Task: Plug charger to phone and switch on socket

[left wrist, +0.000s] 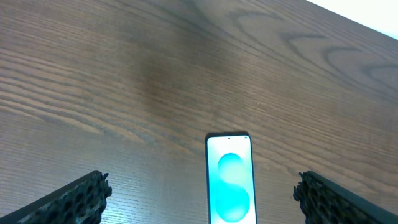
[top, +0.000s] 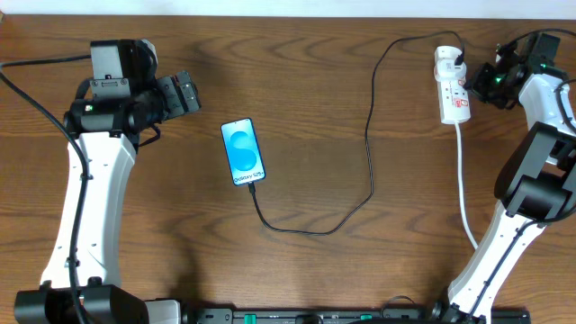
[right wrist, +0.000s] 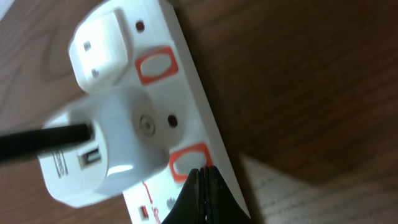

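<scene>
The phone (top: 243, 151) lies on the wooden table with its blue-and-cyan screen lit; it also shows in the left wrist view (left wrist: 229, 180). The thin black charger cable (top: 367, 153) runs from the phone's near end in a loop up to a white adapter on the socket (top: 453, 106). My left gripper (left wrist: 202, 199) is open and empty, left of and above the phone. My right gripper (right wrist: 202, 177) is shut, its tips touching a red-rimmed switch (right wrist: 188, 162) on the socket (right wrist: 205, 124), beside the adapter (right wrist: 106, 149).
The socket's thick white cord (top: 463, 193) runs down the right side toward the table's front edge. A second red-rimmed switch (right wrist: 155, 65) and an empty outlet (right wrist: 99, 40) sit further along the strip.
</scene>
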`<state>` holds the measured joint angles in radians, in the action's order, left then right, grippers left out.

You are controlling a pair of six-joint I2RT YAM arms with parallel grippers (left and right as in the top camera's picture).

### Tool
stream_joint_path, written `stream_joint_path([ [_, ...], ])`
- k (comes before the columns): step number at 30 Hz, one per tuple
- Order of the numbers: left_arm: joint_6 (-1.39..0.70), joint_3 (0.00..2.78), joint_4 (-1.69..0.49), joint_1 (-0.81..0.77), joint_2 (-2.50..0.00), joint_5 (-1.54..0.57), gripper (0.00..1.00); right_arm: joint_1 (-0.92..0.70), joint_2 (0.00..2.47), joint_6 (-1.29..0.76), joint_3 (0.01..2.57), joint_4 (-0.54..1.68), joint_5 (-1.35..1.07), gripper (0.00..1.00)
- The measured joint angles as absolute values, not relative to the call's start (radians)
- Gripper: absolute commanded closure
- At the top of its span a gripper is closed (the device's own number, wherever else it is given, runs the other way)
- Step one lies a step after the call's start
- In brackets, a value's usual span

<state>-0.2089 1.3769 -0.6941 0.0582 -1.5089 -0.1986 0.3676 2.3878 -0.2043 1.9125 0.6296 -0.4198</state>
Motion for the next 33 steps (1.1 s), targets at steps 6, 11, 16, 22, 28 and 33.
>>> stream_joint_path([
  [6, -0.208, 1.377, -0.694, 0.058, -1.509, -0.199, 0.01, 0.352, 2.394, -0.211, 1.913, 0.588, -0.418, 0.99],
  [11, -0.209, 1.377, -0.694, 0.058, -1.509, -0.199, 0.01, 0.347, 2.395, -0.213, 1.913, 0.566, -0.408, 0.99],
  [16, -0.209, 1.377, -0.694, 0.058, -1.509, -0.199, 0.01, 0.347, 2.397, -0.216, 1.913, 0.560, -0.405, 0.99],
  [22, -0.209, 1.377, -0.694, 0.058, -1.509, -0.199, 0.01, 0.345, 2.397, -0.216, 1.913, 0.564, -0.403, 0.99],
  [28, -0.209, 1.377, -0.694, 0.058, -1.509, -0.199, 0.02, 0.343, 2.397, -0.203, 1.917, 0.586, -0.382, 0.99],
  [33, -0.209, 1.377, -0.694, 0.058, -1.509, -0.199, 0.01, 0.324, 2.397, -0.184, 1.929, 0.601, -0.331, 0.99],
])
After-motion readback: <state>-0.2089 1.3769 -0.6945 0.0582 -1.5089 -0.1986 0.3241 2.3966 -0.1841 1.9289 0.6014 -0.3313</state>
